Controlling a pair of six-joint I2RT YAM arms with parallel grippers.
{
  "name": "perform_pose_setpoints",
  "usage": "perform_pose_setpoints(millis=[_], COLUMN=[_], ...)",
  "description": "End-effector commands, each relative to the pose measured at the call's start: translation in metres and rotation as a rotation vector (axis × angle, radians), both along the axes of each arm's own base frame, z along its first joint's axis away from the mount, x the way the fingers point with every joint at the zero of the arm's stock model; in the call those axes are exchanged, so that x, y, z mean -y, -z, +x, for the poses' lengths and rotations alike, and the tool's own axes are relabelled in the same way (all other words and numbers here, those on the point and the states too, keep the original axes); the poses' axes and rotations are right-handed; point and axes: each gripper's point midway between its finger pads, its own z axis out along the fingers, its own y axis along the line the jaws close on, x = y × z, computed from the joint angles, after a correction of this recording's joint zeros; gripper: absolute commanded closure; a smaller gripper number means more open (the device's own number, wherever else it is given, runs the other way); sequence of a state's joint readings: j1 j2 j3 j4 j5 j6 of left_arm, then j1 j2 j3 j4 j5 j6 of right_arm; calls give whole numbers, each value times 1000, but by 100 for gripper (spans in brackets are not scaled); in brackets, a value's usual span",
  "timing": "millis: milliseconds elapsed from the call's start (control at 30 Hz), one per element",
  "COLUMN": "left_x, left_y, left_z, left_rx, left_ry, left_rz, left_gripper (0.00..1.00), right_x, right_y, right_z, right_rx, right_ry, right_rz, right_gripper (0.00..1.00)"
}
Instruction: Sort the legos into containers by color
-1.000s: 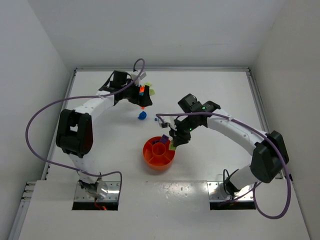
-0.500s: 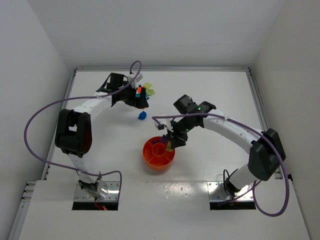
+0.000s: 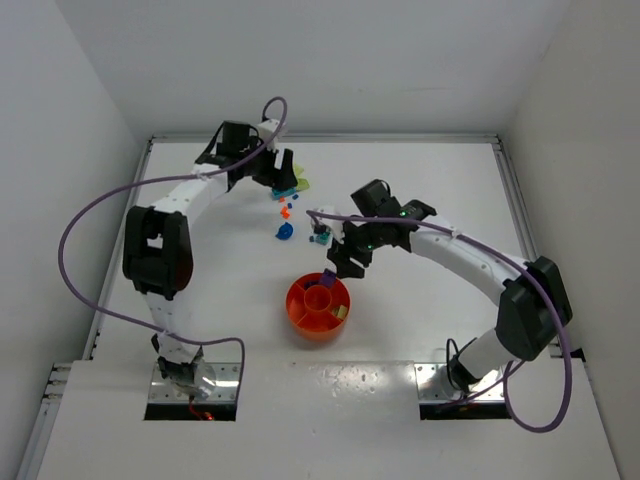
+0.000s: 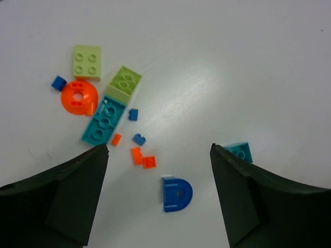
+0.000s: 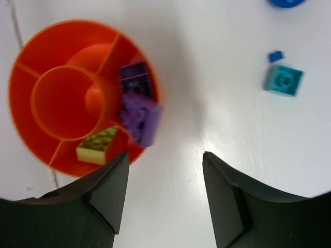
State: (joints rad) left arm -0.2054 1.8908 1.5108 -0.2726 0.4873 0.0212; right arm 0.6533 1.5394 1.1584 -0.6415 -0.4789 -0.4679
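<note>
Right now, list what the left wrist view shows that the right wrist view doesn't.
Left wrist only: light green bricks, a long teal brick, an orange round piece, tiny blue and orange bits. Right wrist only: the orange tray, with purple bricks at one wedge and a yellow-green brick in another. Both: the white table and, apparently, the same small teal brick and blue rounded piece.

the left arm (image 3: 190, 200) stretches to the back, left of the middle, elbow bent, its left gripper (image 3: 283, 180) pointing down with jaws spread wide. the right arm (image 3: 470, 255) arcs inward to the middle, its right gripper (image 3: 340, 262) facing down, jaws parted.
</note>
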Motion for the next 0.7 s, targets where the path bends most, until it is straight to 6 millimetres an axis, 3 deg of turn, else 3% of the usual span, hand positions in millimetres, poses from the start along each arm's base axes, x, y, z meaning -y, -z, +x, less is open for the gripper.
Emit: perform_pose_setpoints(millis=[0, 67, 100, 133, 233, 267, 300, 500, 533, 567, 667], left_x=[-8, -5, -1, -2, -2, -4, -4, 6, 6, 11, 18], left_y=[5, 2, 6, 26, 28, 44, 39, 59, 72, 64, 66], left_z=[40, 57, 64, 69, 91, 96, 105, 125, 124, 128, 136], left_rx=[28, 46, 48, 15, 46, 27, 49, 65, 51, 77, 113], left_ry=[-46, -46, -50, -57, -74, -86, -94, -87, -81, -81, -67], left_rz=[10, 6, 16, 29, 46, 60, 61, 91, 102, 100, 114], left_gripper=[16, 19, 23, 24, 24, 24, 24, 16, 14, 14, 13], right_x=[-7, -3, -1, 3, 12, 14, 18, 32, 31, 34, 37], right_y=[-33, -30, -37, -31, -36, -40, -40, -41, -41, -41, -42], right_z=[42, 56, 66, 69, 90, 94, 100, 111, 110, 112, 114], right_rx=[85, 61, 78, 60, 37, 38, 16, -19, -24, -23, -27], right_ry=[187, 271, 305, 336, 431, 450, 481, 546, 540, 549, 554], right_rz=[94, 96, 112, 100, 128, 138, 148, 170, 174, 175, 180], right_gripper=[41, 41, 41, 41, 41, 41, 41, 41, 41, 41, 41])
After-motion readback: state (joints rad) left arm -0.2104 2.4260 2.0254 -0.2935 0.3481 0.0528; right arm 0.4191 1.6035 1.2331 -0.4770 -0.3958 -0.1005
